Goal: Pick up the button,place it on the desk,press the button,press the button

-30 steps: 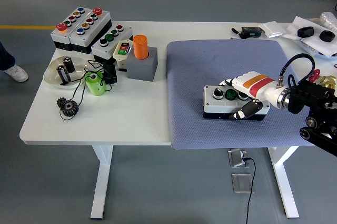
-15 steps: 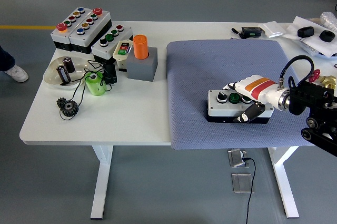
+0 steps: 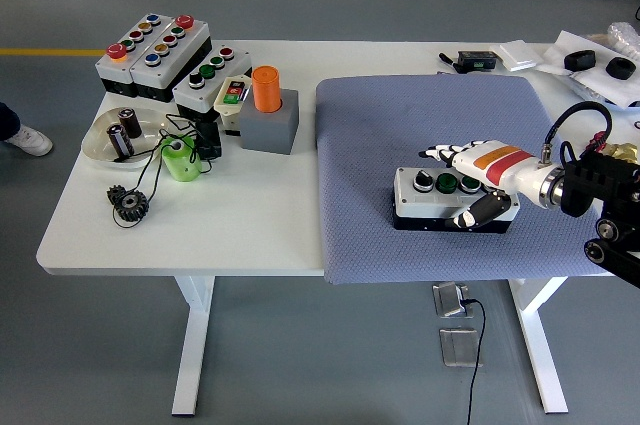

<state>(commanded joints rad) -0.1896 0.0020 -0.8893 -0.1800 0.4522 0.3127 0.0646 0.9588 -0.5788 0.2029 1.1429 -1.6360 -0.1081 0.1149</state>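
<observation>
While the right hand (image 3: 478,177) wraps around the right end of the button box (image 3: 440,197), thumb on the front and fingers over the top, that box sits flat on the blue-grey mat (image 3: 430,125) covering the table (image 3: 200,225).

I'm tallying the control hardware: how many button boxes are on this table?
5: one button box on the blue mat under the right hand; four boxes at the far left corner, at, and a small one at. None appears hidden.
</observation>
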